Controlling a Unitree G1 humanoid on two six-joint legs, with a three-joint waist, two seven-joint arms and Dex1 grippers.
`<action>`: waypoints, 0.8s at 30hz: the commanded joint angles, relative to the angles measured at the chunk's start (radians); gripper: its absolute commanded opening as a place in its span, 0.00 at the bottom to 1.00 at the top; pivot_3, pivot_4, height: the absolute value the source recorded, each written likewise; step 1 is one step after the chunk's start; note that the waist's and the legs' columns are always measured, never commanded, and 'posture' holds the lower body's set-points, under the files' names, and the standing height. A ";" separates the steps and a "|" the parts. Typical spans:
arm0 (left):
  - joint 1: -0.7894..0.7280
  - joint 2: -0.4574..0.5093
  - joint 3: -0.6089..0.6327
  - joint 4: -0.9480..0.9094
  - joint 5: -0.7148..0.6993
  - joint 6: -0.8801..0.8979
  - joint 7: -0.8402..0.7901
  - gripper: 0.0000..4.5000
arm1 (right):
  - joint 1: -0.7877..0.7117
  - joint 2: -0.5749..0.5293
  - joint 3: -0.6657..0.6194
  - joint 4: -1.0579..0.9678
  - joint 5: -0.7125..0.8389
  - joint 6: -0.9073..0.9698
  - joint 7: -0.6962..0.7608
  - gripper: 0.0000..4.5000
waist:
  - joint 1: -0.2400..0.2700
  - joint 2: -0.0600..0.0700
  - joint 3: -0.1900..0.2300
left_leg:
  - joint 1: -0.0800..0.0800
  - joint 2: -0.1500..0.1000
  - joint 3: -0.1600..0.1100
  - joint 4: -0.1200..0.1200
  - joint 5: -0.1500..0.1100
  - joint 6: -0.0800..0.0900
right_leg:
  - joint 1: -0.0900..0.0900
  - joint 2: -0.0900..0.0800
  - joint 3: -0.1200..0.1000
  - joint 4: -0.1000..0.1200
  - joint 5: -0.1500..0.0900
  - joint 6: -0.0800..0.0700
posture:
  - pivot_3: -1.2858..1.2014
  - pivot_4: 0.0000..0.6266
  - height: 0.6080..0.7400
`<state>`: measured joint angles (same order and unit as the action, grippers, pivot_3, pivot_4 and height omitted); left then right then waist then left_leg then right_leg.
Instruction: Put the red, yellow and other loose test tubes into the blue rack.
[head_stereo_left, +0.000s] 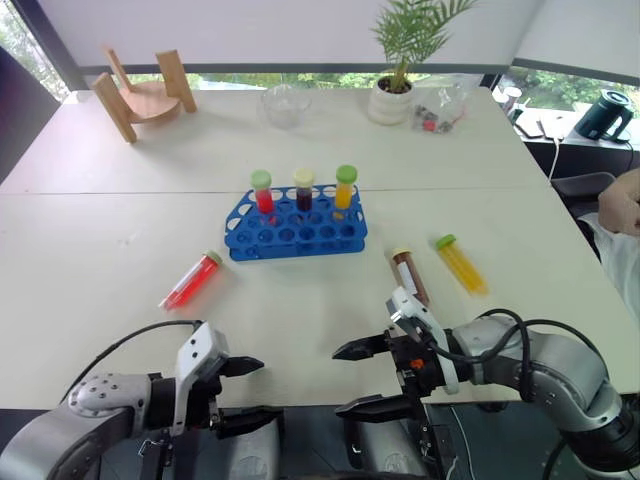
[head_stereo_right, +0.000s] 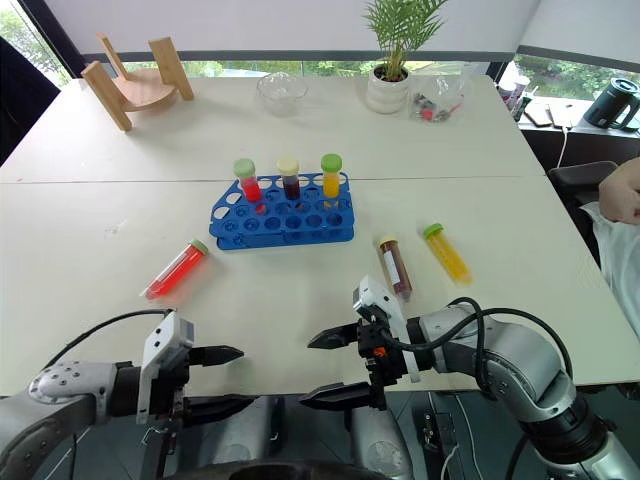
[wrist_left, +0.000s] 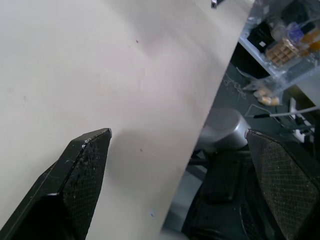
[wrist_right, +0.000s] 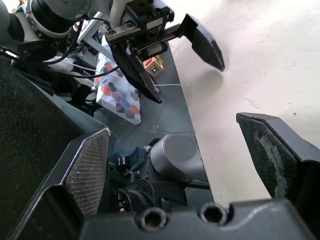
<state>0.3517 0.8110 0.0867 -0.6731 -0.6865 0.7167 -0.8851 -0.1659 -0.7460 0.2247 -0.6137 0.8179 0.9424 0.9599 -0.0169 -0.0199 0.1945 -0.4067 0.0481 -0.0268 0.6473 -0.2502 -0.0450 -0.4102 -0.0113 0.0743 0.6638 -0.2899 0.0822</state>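
Observation:
The blue rack (head_stereo_left: 298, 236) stands mid-table with three capped tubes upright in its back row. Left of it a red test tube (head_stereo_left: 192, 281) with a green cap lies loose on the table. To the rack's right lie a dark brown tube (head_stereo_left: 410, 274) and a yellow test tube (head_stereo_left: 461, 264). My left gripper (head_stereo_left: 262, 390) hangs open at the table's front edge, pointing right. My right gripper (head_stereo_left: 340, 380) faces it, open and empty, just short of the brown tube. In the right wrist view the left gripper (wrist_right: 172, 55) shows over the table edge.
A wooden stand (head_stereo_left: 145, 95), a glass bowl (head_stereo_left: 286, 103), a potted plant (head_stereo_left: 395, 90) and a plastic bag (head_stereo_left: 440, 110) line the far side. A kettle (head_stereo_left: 605, 115) sits off to the right. A person's hand (head_stereo_left: 622, 200) shows at the right edge.

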 joint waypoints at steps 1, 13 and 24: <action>0.003 -0.005 -0.005 -0.029 -0.019 -0.002 0.002 0.98 | -0.016 0.004 0.004 -0.017 -0.010 -0.025 0.003 1.00 | 0.000 0.000 0.000 | 0.000 0.000 0.000 0.000 0.000 0.000 | 0.000 0.000 0.000 0.000 0.000 0.000 | 0.52 0.24 1.00; -0.031 -0.009 -0.001 0.007 -0.025 -0.005 0.010 0.98 | -0.018 0.002 0.003 0.009 -0.033 -0.047 0.011 1.00 | 0.000 0.000 0.000 | 0.000 0.000 0.000 0.000 0.000 0.000 | 0.000 0.000 0.000 0.000 0.000 0.000 | 0.52 0.24 1.00; -0.034 -0.024 -0.029 0.021 0.032 -0.032 0.039 0.98 | -0.040 -0.020 -0.043 0.019 -0.020 -0.020 0.008 1.00 | 0.000 0.000 0.000 | 0.000 0.000 0.000 0.000 0.000 0.000 | 0.000 0.000 0.000 0.000 0.000 0.000 | 0.52 0.24 1.00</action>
<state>0.3115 0.7914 0.0741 -0.6369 -0.6757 0.7046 -0.8605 -0.1968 -0.7522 0.2167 -0.5652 0.7727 0.9139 0.9703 -0.0168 -0.0199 0.1945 -0.4067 0.0481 -0.0270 0.6474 -0.2502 -0.0450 -0.4100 -0.0110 0.0742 0.6638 -0.2898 0.0822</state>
